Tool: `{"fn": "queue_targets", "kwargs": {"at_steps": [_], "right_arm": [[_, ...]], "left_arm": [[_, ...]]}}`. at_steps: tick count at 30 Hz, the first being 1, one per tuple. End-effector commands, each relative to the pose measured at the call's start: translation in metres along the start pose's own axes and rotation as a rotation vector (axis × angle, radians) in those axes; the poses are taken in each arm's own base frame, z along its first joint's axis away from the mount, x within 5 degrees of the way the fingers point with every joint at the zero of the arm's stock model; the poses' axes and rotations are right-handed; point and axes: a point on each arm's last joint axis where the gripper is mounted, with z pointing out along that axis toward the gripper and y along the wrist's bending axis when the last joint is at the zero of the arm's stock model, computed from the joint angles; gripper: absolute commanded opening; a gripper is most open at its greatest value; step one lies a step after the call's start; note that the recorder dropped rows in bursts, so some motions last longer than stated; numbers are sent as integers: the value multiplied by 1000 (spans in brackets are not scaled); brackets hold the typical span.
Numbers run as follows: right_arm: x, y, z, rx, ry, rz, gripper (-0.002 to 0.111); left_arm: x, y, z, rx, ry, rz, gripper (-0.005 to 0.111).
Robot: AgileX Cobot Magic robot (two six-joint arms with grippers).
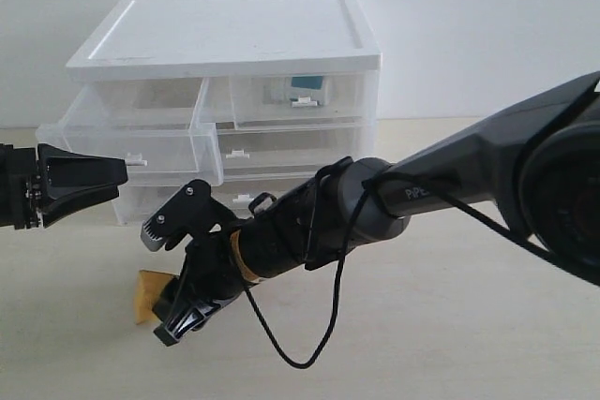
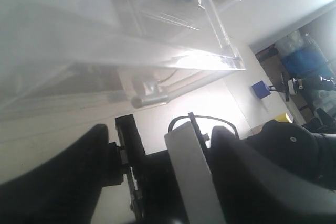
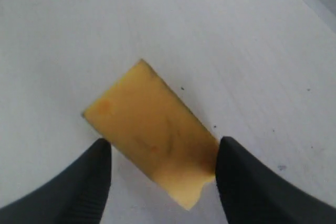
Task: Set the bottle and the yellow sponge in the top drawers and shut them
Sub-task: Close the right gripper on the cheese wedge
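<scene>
Right tool [image 3: 164, 144] was released, straddling the yellow sponge [image 3: 142, 119] on the worktop [image 3: 63, 35]. We saw the bottle [image 1: 305, 89], apparently, inside the shut right top drawer [image 1: 253, 100]; the left top drawer [image 1: 159, 152] stood open, awaiting the sponge, left tool [image 1: 105, 175] released beside it.

1. Left gripper [image 2: 163, 129]: dark fingers [image 2: 58, 182] stand wide apart.
2. Translucent drawer [image 2: 173, 61], pulled out, looms at twelve o'clock from the gripper.
3. Its white handle [image 2: 149, 98] sits just beyond the fingertips; contact unclear.
4. Blue box [image 2: 261, 88] at two o'clock, far off.
</scene>
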Motion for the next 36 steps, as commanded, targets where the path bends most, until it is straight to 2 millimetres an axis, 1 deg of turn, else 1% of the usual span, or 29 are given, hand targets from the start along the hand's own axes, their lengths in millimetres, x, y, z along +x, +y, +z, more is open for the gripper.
{"fn": "queue_targets", "kwargs": {"at_steps": [1, 2, 5, 6, 7, 8, 9, 11, 14, 15, 16, 20, 26, 30, 36], "right_arm": [[3, 1, 4, -14, 4, -1, 41], [3, 2, 4, -28, 1, -1, 35], [2, 8, 4, -91, -6, -23, 9], [2, 10, 3, -111, -7, -31, 2], [2, 11, 3, -124, -8, -34, 0], [1, 12, 2, -134, -5, -46, 1], [1, 12, 1, -136, -1, -61, 5], [0, 13, -1, -138, 9, -76, 20], [-3, 12, -4, -130, 7, -93, 54], [-3, 11, -4, -117, 7, -89, 62], [-4, 10, -4, -105, 5, -92, 63], [-7, 3, -2, -37, 4, -145, 54], [-26, 0, -4, -31, -49, -158, 54], [-33, 4, -2, -51, -71, -159, 54], [-37, 17, 15, -49, -72, -211, 54]], "left_arm": [[0, -2, -2, 5, -4, 0, 54], [0, -2, -2, 5, -4, 0, 54], [0, -2, -2, 5, -4, 0, 54], [0, -2, -2, 5, -4, 0, 54], [0, -2, -2, 5, -4, 0, 54], [0, -2, -2, 5, -4, 0, 54], [0, -2, -2, 5, -4, 0, 54], [0, -2, -2, 5, -4, 0, 54], [0, -2, -2, 5, -4, 0, 54], [0, -2, -2, 5, -4, 0, 54], [0, -2, -2, 5, -4, 0, 54], [0, -2, -2, 5, -4, 0, 54], [0, -2, -2, 5, -4, 0, 54], [0, -2, -2, 5, -4, 0, 54], [0, -2, -2, 5, -4, 0, 54]]}}
